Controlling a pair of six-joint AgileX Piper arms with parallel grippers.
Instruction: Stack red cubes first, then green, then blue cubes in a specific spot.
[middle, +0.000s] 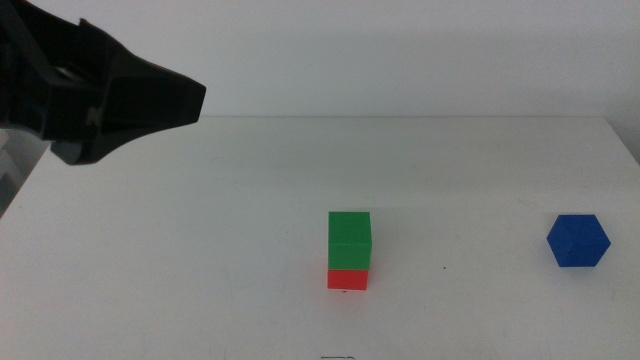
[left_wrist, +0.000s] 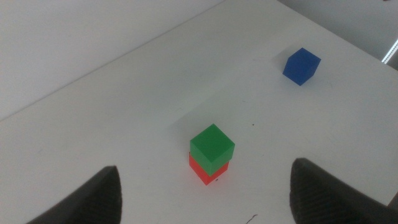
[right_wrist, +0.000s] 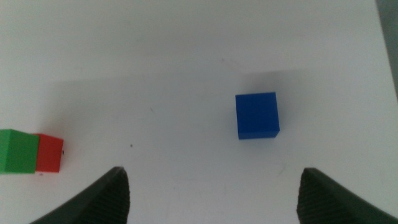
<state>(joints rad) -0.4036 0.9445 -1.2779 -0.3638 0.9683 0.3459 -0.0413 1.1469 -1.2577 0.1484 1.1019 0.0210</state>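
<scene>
table (middle: 200, 260) — white, matte | wall (middle: 400, 50) — pale, plain, behind the table's far edge

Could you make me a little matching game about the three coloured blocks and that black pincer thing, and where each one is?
Things:
1. red cube
2. green cube
3. blue cube
4. left pincer

Places:
A. alone on the table, off to the right
B. raised above the table's left side, holding nothing
C. bottom of the stack
D. on top of another cube

Pairs: 1-C, 2-D, 3-A, 4-B
</scene>
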